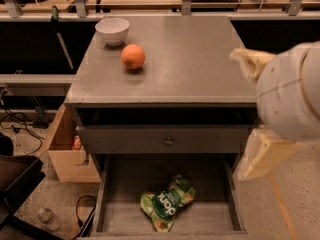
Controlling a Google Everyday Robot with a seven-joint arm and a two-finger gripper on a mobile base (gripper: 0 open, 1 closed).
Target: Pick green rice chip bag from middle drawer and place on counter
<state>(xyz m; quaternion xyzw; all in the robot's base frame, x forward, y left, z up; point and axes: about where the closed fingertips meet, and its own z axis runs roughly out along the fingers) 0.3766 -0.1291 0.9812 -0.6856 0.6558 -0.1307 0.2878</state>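
I see the counter (pixel 190 59) as a grey wooden top. A white bowl (pixel 112 30) sits at its far left corner, and an orange (pixel 133 56) lies just in front of the bowl, apart from it. Below the counter there is a dark gap, then a shut drawer front with a small knob (pixel 169 141). Below that the middle drawer (pixel 210 184) is pulled out towards me.

The green rice chip bag (pixel 166 203) lies crumpled on the drawer's plank floor, near the front and about midway between the side walls, with its logo facing up. Left of the counter, an open cardboard box (pixel 65 156) stands on the speckled floor. Cables (pixel 20 124) and a small bottle (pixel 48 218) lie nearby. A metal rail runs behind the counter.

The robot's white arm (pixel 290 94) fills my right side. The tool (pixel 248 63) reads as a pale blurred tip over the counter's right edge, well above the bag and touching nothing I can see. Its fingers are apart.
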